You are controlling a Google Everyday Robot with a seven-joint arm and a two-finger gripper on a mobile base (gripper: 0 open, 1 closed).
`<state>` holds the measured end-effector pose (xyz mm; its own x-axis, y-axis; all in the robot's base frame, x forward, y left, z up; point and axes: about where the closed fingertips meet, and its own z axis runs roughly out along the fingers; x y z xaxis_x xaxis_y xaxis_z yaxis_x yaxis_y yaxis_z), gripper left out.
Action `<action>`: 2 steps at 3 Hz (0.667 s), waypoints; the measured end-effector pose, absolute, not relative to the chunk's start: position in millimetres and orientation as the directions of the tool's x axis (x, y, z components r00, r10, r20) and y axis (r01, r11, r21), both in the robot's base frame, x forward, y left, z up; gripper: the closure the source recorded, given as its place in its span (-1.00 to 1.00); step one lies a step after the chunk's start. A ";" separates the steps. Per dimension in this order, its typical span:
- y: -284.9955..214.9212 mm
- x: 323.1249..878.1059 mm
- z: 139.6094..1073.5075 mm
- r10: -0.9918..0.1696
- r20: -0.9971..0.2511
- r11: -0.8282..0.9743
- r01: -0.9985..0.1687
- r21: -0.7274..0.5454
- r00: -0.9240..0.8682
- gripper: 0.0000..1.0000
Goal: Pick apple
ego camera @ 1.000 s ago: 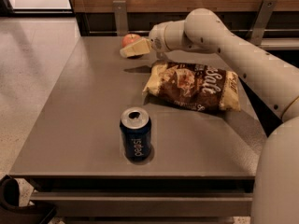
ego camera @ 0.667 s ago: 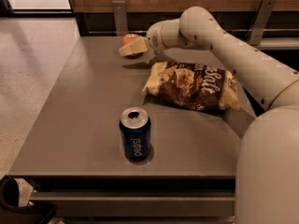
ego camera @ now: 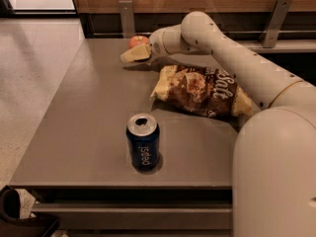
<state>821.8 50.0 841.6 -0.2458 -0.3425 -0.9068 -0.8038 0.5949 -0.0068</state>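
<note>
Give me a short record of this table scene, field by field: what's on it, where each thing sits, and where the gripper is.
table: grey top, carrying three things
apple: at the far edge, partly hidden behind the gripper
gripper: low at the far edge, right in front of the apple; contact cannot be told
chip bag: lying flat, right of centre, below the arm
soda can: upright, top opened, near the front edge, apart from the chip bag
arm: reaching in from the right, over the chip bag
</note>
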 end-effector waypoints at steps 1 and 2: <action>52.4 821.4 840.3 -0.344 -0.906 0.592 -0.806 -0.006 -0.246 -0.54; 55.1 821.1 838.6 -0.344 -0.906 0.589 -0.808 -0.004 -0.247 -0.04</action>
